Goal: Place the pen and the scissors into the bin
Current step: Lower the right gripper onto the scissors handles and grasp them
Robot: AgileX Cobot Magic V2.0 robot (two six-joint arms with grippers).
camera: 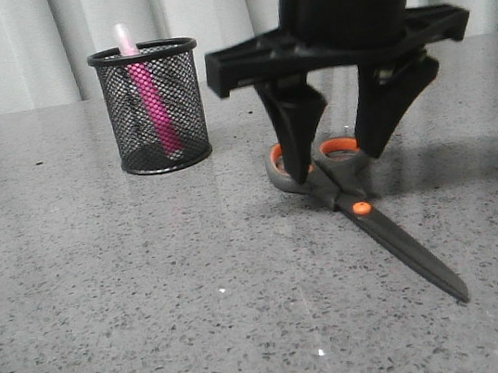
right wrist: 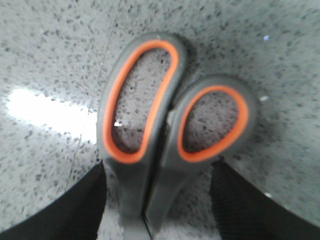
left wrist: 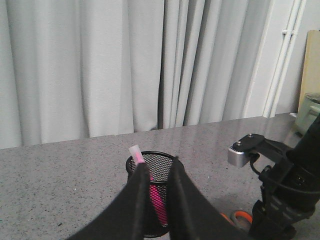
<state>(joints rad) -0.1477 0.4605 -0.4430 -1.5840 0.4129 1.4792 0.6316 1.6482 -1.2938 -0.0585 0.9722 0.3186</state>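
Front view has the right claw (camera: 333,150) hanging low over the counter (camera: 107,301), its two black fingers spread wide and reaching down on either side of the scissors (camera: 367,225) at the handle end. One finger (camera: 295,133) stands in front of the larger orange-lined loop; the other sits just beyond the smaller loop. The fingers are open and hold nothing. The right wrist view confirms this: the scissors (right wrist: 170,130) lie flat on the speckled counter (right wrist: 50,50) with both loops side by side and a dark finger (right wrist: 65,210) on each flank, gaps showing between fingers and handles. From the loops the closed dark blades run past the orange pivot screw toward the camera and to the right.

Well apart to the left, farther back, stands the black mesh bin (camera: 151,107), upright, with the pink pen (camera: 149,93) leaning inside, its whitish cap above the rim.

In the left wrist view, the left claw (left wrist: 157,172) is raised well away from the bin (left wrist: 155,200), fingers nearly together and holding nothing, the pen (left wrist: 152,192) visible between them.
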